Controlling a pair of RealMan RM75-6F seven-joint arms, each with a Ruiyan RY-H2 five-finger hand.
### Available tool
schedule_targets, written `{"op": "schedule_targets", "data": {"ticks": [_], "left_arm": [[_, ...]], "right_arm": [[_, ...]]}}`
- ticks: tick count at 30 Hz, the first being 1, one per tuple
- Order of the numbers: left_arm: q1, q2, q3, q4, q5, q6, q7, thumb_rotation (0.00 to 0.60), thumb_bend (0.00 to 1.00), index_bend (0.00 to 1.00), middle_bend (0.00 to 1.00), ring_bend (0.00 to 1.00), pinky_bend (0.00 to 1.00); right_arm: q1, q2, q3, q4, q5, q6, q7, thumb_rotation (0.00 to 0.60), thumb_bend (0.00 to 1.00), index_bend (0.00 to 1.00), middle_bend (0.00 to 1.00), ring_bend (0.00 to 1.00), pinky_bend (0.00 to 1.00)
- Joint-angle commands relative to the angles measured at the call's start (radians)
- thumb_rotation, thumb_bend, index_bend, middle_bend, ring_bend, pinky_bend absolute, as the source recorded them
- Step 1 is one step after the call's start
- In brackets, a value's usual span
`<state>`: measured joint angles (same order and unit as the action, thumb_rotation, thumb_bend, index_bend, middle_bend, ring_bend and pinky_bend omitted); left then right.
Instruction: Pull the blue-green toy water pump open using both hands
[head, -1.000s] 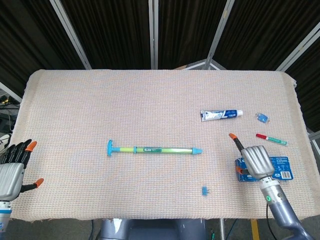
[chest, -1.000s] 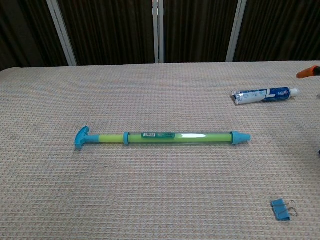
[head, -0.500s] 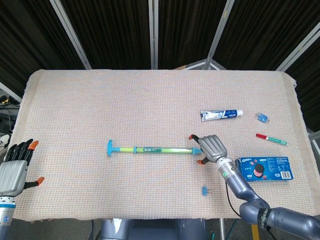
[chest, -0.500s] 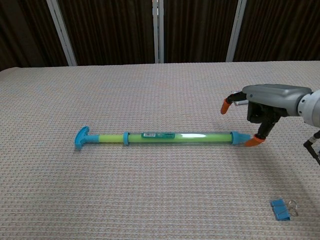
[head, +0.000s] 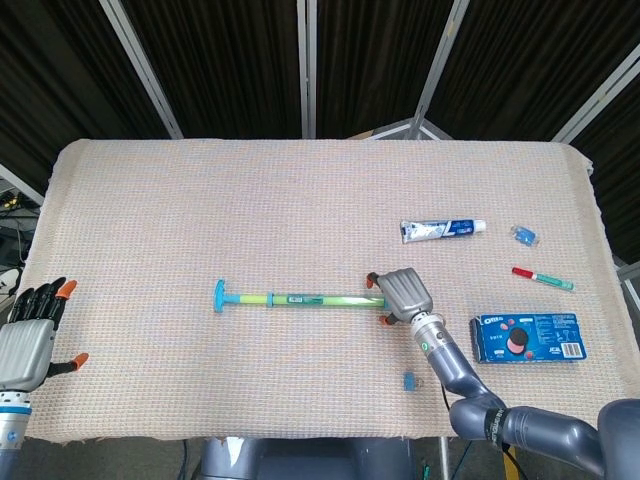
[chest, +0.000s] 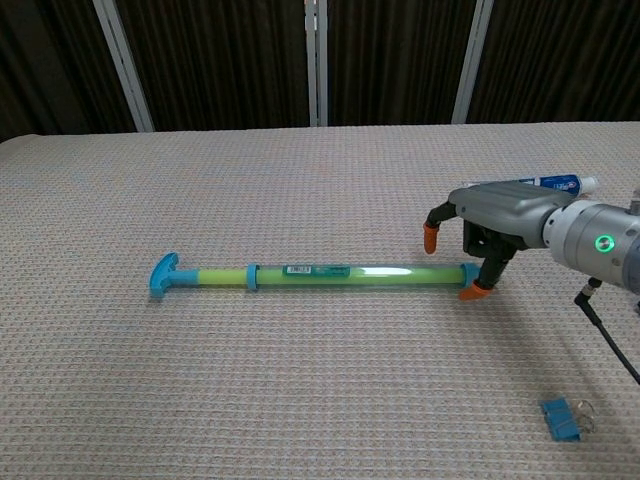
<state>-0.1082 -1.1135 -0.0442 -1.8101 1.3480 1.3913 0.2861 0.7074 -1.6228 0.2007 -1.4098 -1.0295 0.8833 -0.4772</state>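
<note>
Since the earlier frames the right robot hand (head: 397, 296) has travelled in from the table's right side, off the cookie box (head: 525, 337), and now sits over the nozzle end of the toy water pump (head: 300, 298). Its fingers arch down on both sides of the tube, one orange tip on the far side and one on the near side, but they look not yet closed on it; whether any tip touches the plastic I cannot tell. The left robot hand (head: 28, 335) has barely shifted: it hangs at the table's left edge, fingers spread, holding nothing.

The pump lies flat near the middle of the table (head: 250, 200), its long axis running left to right across the robot's front. Its T-shaped handle (chest: 164, 274) points toward the robot's left, the blue nozzle cap toward the right, beneath the right robot hand. So the right robot hand is already at its end, while the left one is well apart from the handle it would need, with open cloth between. I judge that the pull turns on this: the handle must travel leftward along the tube's axis while the right end is held still.

No container figures in the task. The cookie box is closed, and the toothpaste tube (head: 443, 229), red marker (head: 542, 277) and blue binder clip (chest: 562, 418) lie loose on the cloth.
</note>
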Motion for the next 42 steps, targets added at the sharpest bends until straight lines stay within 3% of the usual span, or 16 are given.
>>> {"op": "schedule_targets", "data": {"ticks": [1,19,24,32,35,37,40,42], "left_arm": [[-0.001,-0.001,0.001,-0.001,0.001,0.001,0.001,0.600,0.00,0.00,0.00,0.00,0.00],[-0.006,0.002,0.000,0.003,-0.011,-0.002,-0.007,0.600,0.00,0.00,0.00,0.00,0.00],[-0.008,0.000,0.000,0.006,-0.015,-0.007,-0.006,0.600,0.00,0.00,0.00,0.00,0.00],[-0.047,-0.026,-0.006,0.027,-0.027,-0.055,0.034,0.600,0.00,0.00,0.01,0.01,0.02],[-0.128,-0.093,-0.027,0.073,0.008,-0.137,0.056,0.600,0.01,0.00,0.27,0.28,0.24],[-0.170,-0.130,-0.041,0.112,0.025,-0.179,0.029,0.600,0.06,0.01,0.48,0.47,0.44],[-0.214,-0.175,-0.053,0.163,0.049,-0.217,-0.004,0.600,0.13,0.10,0.64,0.62,0.67],[-0.241,-0.207,-0.062,0.191,0.056,-0.240,-0.022,0.600,0.20,0.15,0.71,0.68,0.77]], "right_arm": [[0.013,-0.026,-0.002,0.015,0.015,0.009,-0.011,0.600,0.09,0.40,1.00,1.00,1.00],[0.052,-0.115,-0.009,0.078,0.045,0.031,-0.047,0.600,0.16,0.45,1.00,1.00,1.00],[0.057,-0.139,-0.008,0.102,0.044,0.040,-0.046,0.600,0.28,0.58,1.00,1.00,1.00],[0.054,-0.138,0.000,0.076,0.066,0.051,-0.042,0.600,0.41,0.62,1.00,1.00,1.00],[0.052,-0.126,0.007,0.046,0.103,0.052,-0.054,0.600,0.43,0.62,1.00,1.00,1.00],[0.055,-0.121,0.010,0.031,0.125,0.053,-0.069,0.600,0.43,0.62,1.00,1.00,1.00],[0.059,-0.118,0.013,0.019,0.147,0.058,-0.086,0.600,0.43,0.62,1.00,1.00,1.00],[0.063,-0.119,0.015,0.014,0.163,0.063,-0.099,0.600,0.43,0.62,1.00,1.00,1.00]]}}
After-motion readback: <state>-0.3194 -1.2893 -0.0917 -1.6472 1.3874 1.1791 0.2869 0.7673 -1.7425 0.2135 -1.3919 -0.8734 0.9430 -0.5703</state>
